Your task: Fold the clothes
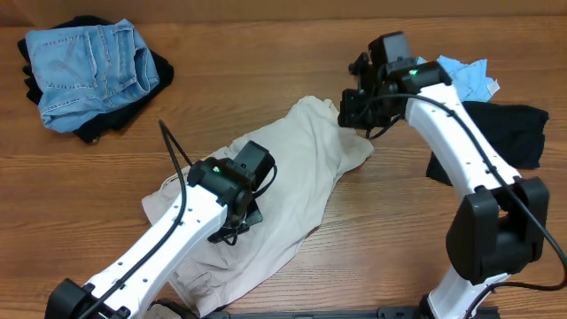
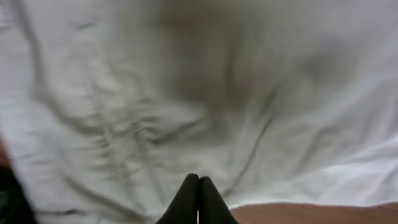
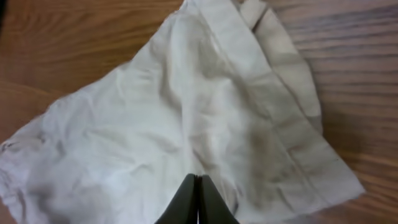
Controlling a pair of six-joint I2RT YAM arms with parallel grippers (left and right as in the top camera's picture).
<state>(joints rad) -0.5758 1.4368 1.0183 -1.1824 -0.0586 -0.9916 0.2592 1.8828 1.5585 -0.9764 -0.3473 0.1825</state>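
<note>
While the cream trousers [image 1: 301, 168] lie crumpled and slanting across the middle of the table [image 1: 266, 80], from near left to far right, both arms are held above them. The left gripper [image 1: 236, 221] is held over the near-left part of the cloth. In its wrist view its fingers [image 2: 186, 202] are seen closed together, tip to tip with no gap, over wrinkled pale fabric. The right gripper [image 1: 361, 113] is placed at the far-right end of the trousers, and its fingers [image 3: 186, 202] are likewise closed together, above a stitched band. Whether cloth is pinched in either cannot be told. At the far left, blue denim [image 1: 89, 66] is heaped on a black piece [image 1: 102, 131]. At the far right, a light-blue tee [image 1: 469, 78] and a black garment [image 1: 509, 133] are laid, apart from the trousers.
</note>
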